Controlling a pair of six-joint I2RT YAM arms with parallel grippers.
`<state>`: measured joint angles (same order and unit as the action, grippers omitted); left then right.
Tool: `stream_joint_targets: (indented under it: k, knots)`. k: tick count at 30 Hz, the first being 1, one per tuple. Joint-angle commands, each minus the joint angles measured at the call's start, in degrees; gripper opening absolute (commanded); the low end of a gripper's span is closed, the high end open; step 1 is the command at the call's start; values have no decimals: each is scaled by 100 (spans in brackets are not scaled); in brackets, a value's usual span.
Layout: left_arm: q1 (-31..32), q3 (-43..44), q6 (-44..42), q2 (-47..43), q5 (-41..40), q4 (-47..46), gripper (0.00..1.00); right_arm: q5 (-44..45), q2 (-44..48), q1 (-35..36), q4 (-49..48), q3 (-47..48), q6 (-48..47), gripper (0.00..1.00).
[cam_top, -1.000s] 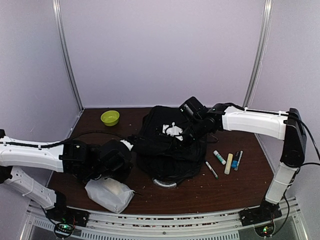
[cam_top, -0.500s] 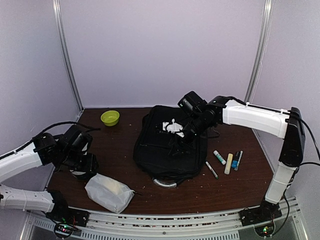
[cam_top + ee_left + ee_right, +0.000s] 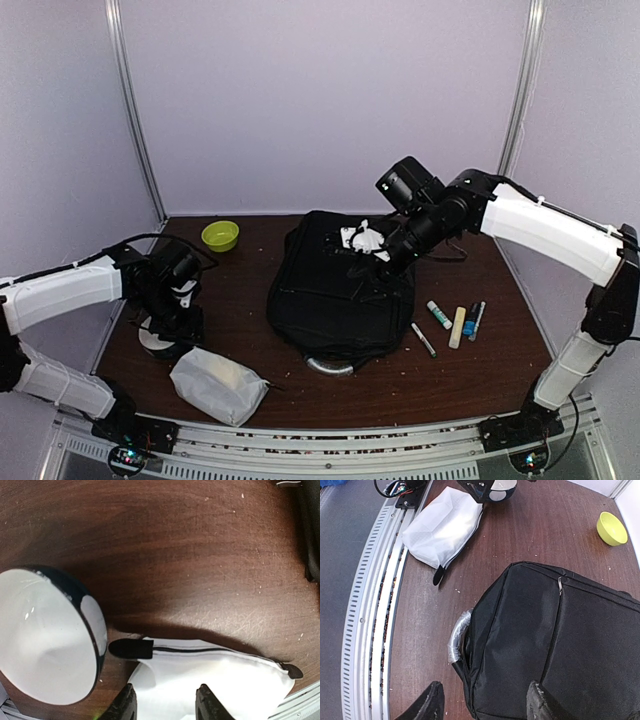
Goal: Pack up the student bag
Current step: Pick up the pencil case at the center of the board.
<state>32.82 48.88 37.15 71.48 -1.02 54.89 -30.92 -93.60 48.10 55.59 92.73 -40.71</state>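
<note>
table (image 3: 480, 370): dark wood, crumb-flecked | walls (image 3: 320, 100): pale lilac | left pincer (image 3: 165, 707): parted, empty | right pincer (image 3: 485, 702): parted, empty

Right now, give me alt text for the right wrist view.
A black student bag fills the lower right, grey handle at its left end, beneath the open right gripper. A white pouch lies upper left, a green bowl upper right.
</note>
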Motion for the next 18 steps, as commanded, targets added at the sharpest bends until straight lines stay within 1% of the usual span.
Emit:
stream_joint_targets:
  k: [1, 6, 8, 11, 13, 18]
  knots:
    - [-39, 149, -125, 280, 35, -159, 43, 2, 52, 7, 116, -18, -69, 57]
    - [-48, 42, -130, 422, -268, -182, 44, 56, 26, 9, 55, -57, -36, 57]
    - [-50, -62, -167, 457, -188, -337, 43, 60, 12, 15, 51, -62, -38, 57]
    - [-47, -277, -167, 541, 175, -687, 37, 52, -21, 13, 65, -61, -34, 57]
    - [-48, -384, -159, 559, 329, -891, 35, 42, -40, 10, 62, -53, -36, 56]
    - [-48, -406, -212, 572, 244, -963, 33, 4, -119, 18, 8, -84, 10, 56]
